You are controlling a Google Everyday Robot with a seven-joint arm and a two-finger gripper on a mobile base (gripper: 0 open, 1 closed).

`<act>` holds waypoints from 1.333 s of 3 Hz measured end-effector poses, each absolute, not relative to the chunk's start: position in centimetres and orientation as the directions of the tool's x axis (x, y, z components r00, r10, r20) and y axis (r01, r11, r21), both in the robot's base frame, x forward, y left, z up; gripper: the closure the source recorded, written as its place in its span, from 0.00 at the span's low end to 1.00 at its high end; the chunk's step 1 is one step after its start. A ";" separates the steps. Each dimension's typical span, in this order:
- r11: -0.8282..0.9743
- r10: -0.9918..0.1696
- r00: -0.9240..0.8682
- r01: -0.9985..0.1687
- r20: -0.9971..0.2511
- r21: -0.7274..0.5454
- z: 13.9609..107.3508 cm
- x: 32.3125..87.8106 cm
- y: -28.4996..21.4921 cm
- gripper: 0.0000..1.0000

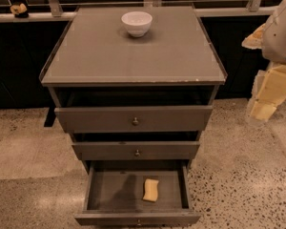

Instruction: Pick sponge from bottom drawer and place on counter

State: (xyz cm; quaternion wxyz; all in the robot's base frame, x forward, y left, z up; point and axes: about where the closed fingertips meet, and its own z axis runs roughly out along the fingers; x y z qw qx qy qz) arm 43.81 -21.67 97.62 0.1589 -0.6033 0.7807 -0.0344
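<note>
The yellow sponge [151,190] lies flat inside the bottom drawer [109,192], right of its middle. The drawer is pulled open toward me. The counter [133,51] is the flat grey-brown top of the cabinet. My gripper [264,106] hangs at the far right edge of the view, to the right of the cabinet above the height of the counter top, well above and right of the sponge. It holds nothing that I can see.
A white bowl [137,23] stands near the back middle of the counter. The two upper drawers [133,119] are pulled out slightly. A speckled floor [238,175] surrounds the cabinet. A railing and ledge run behind, with a small object [18,9] at the far left.
</note>
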 end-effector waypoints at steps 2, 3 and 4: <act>0.276 -0.953 -0.229 -0.928 -0.201 -0.251 96.1 42.3 -22.0 0.00; 0.310 -0.940 -0.260 -0.921 -0.223 -0.235 92.4 40.0 -22.9 0.00; 0.355 -0.922 -0.306 -0.912 -0.237 -0.205 87.5 38.0 -24.0 0.00</act>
